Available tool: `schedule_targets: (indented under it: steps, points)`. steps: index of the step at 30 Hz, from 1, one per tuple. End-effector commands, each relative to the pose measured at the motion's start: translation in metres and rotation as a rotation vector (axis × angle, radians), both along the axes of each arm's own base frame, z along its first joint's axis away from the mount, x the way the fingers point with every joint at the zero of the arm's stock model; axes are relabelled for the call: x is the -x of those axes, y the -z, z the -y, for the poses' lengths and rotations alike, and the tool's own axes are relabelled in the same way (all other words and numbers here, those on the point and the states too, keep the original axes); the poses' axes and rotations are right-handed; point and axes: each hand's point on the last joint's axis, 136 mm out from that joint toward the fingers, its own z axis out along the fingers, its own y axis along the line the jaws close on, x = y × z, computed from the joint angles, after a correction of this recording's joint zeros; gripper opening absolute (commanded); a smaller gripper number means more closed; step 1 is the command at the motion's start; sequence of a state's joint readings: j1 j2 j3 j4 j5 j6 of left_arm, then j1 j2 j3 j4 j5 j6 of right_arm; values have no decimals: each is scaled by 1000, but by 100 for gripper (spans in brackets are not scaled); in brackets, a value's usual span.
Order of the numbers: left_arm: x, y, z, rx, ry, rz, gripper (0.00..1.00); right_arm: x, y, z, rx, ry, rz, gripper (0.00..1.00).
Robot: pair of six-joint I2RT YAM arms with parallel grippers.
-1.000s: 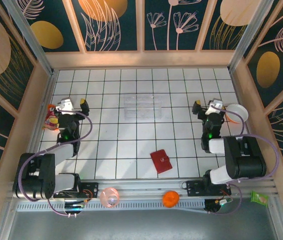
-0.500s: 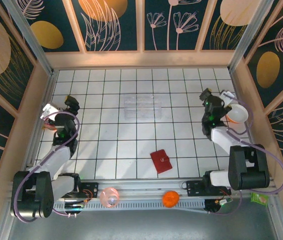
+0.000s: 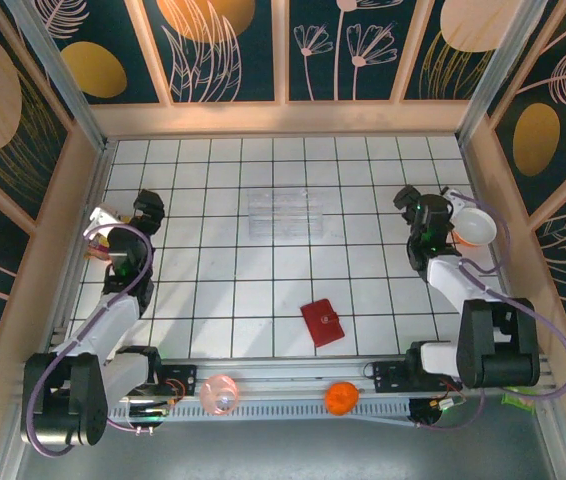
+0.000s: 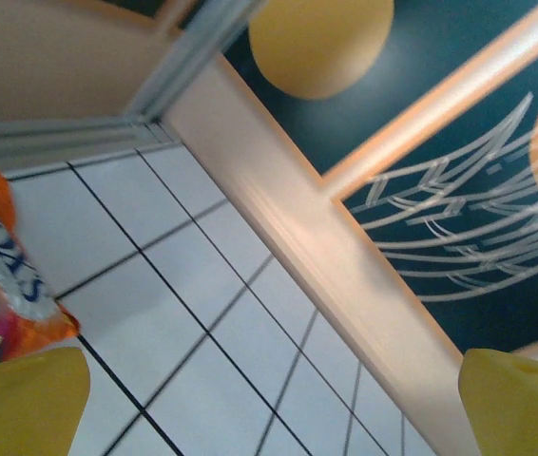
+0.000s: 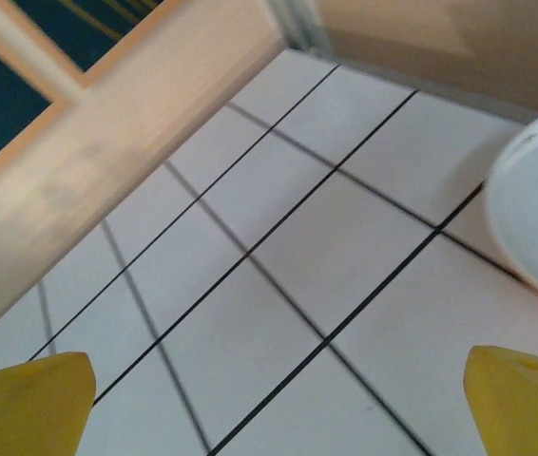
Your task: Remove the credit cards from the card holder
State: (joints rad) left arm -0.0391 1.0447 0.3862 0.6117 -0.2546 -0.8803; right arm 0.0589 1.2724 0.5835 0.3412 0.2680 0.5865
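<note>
Card holder is lying shut on the tabletop, lower centre of the top view, slightly right of the midline and close to the near edge. No credit cards are showing, so I'm assuming they're tucked inside. Its long axis is running roughly top-to-bottom in the frame, leaning a little toward lower right.

Both arms are sitting out at the sides, well apart from it. Left pincer is hovering at the left edge of the frame near a snack packet. Right pincer is hovering at the right edge just beside a white bowl. Both are standing wide open and holding nothing: the wrist views are showing yellow fingertips in the bottom corners with bare tile between them.

From the right pincer the holder is lying down and left in the frame. From the left pincer it's down and right, and farther off. Right arm is looking nearer, so my guess is it's the one going in first. Clear tray is sitting upper centre, off either approach line.
</note>
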Motion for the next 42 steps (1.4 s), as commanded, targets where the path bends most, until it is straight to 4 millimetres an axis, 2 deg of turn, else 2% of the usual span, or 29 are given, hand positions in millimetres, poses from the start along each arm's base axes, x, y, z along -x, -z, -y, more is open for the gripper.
schedule_targets:
  steps: [1,4,5,8,10,12,15,18,22,27,33,38,42]
  points:
    - [-6,-14,23,3,138,-12,99,6,-7,-44,-61,-183,4,97]
    - [-4,-7,36,27,212,-69,97,18,0,-79,-68,-309,-38,94]
    - [-3,-5,42,31,244,-87,94,23,3,-93,-74,-361,-66,93]
    - [0,3,61,51,341,-133,89,45,17,-133,-102,-511,-151,89]
    - [4,9,76,73,411,-151,88,66,29,-157,-127,-600,-213,88]
    - [9,16,92,90,478,-171,92,92,41,-181,-158,-707,-283,87]
    - [18,25,113,93,554,-196,94,132,58,-207,-181,-837,-401,86]
    - [24,33,129,106,622,-212,94,166,69,-221,-212,-944,-504,83]
    - [31,42,141,124,687,-234,92,199,77,-224,-224,-994,-627,78]
    - [35,46,144,116,712,-255,91,233,89,-214,-231,-975,-777,71]
    - [36,53,148,119,735,-267,90,268,103,-207,-253,-968,-908,68]
    - [35,60,153,128,765,-288,85,284,115,-211,-248,-987,-963,66]
    - [33,62,156,129,780,-300,81,286,122,-213,-231,-994,-980,64]
